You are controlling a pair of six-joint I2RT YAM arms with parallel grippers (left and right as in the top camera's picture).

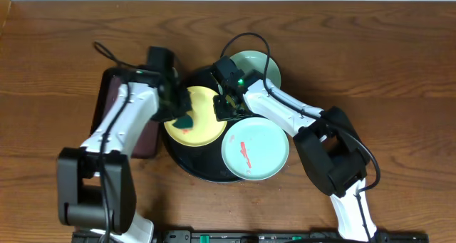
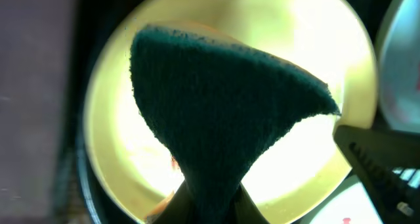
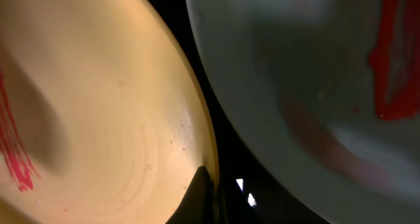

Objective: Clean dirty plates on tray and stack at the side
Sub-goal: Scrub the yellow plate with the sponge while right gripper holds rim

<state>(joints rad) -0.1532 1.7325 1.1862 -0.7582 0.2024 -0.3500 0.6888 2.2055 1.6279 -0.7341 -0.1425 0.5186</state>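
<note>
On the table (image 1: 356,50), the black tray (image 1: 204,166) sits at centre. The left arm (image 1: 121,122) reaches forward and bends inward over it; the right arm (image 1: 285,111) stretches in from the other side. The yellow plate (image 1: 199,122), red-smeared, lies on the tray's left part. A mint plate (image 1: 254,150) with a red streak lies at the tray's right, and another (image 1: 263,66) overhangs the far rim. The left claw (image 1: 179,113) is clamped on a green cloth (image 2: 216,106) above the yellow plate. The right claw (image 1: 225,107), fingers together, rests at that plate's rim.
</note>
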